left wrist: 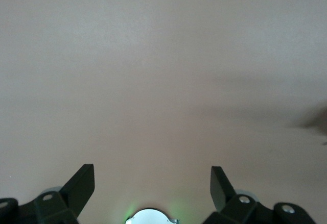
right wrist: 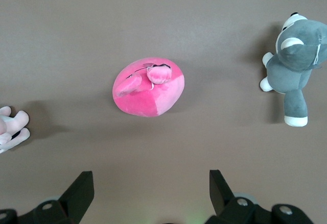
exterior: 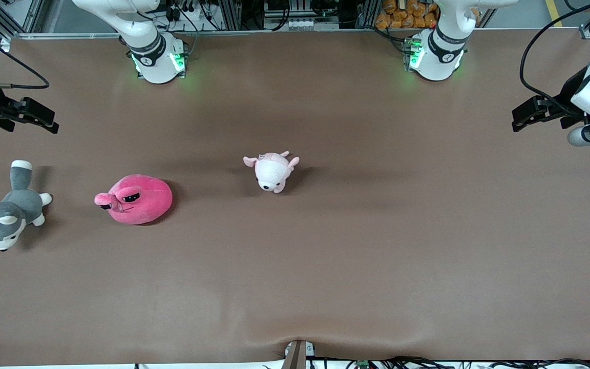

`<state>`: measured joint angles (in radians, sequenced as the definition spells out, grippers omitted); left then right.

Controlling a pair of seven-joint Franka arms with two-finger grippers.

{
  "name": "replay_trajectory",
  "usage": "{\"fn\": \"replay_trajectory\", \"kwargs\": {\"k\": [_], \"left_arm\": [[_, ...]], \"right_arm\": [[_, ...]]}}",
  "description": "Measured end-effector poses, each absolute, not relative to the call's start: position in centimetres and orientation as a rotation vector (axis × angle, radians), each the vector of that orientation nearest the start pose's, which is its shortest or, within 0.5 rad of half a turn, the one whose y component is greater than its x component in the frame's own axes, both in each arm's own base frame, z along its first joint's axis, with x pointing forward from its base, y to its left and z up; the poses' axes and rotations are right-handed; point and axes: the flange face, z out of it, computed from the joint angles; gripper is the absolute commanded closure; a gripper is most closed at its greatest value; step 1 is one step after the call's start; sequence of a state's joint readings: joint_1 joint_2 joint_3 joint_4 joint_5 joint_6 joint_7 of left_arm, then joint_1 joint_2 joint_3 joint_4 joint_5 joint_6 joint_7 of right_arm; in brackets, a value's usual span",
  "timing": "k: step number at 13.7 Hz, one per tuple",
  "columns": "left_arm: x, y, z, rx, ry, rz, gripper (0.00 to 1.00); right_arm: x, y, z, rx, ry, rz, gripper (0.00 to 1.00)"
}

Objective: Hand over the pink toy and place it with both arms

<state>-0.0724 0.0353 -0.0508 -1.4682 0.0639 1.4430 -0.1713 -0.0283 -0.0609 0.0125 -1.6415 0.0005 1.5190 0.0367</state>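
Note:
The pink toy [exterior: 136, 199] is a round hot-pink plush with eye bumps. It lies on the brown table toward the right arm's end and also shows in the right wrist view [right wrist: 149, 87]. My right gripper [exterior: 44, 120] hangs open and empty over the table edge at that end, apart from the toy; its fingers [right wrist: 82, 191] stand wide apart. My left gripper [exterior: 523, 117] hangs open and empty over the left arm's end of the table. Its wrist view shows bare table and the edge of a white robot-arm base between the fingers [left wrist: 82, 188].
A grey-and-white husky plush [exterior: 8, 212] lies beside the pink toy at the right arm's end; it shows in the right wrist view [right wrist: 294, 63]. A small pale pink-and-white plush animal [exterior: 272, 171] sits near the table's middle, its paw showing in the right wrist view [right wrist: 13, 127].

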Motion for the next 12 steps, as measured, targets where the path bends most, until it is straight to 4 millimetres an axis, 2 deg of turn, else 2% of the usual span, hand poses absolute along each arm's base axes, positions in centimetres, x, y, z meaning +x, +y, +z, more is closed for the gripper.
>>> {"fn": "replay_trajectory", "kwargs": {"k": [4, 12], "left_arm": [[55.0, -4.6, 64.5, -3.092, -0.12, 0.072, 0.0], [52.4, -5.3, 64.6, -3.089, -0.086, 0.096, 0.0]], "right_arm": [[53.0, -0.6, 61.8, -3.14, 0.078, 0.101, 0.0], [53.0, -0.6, 61.8, -3.14, 0.077, 0.103, 0.0]]}}
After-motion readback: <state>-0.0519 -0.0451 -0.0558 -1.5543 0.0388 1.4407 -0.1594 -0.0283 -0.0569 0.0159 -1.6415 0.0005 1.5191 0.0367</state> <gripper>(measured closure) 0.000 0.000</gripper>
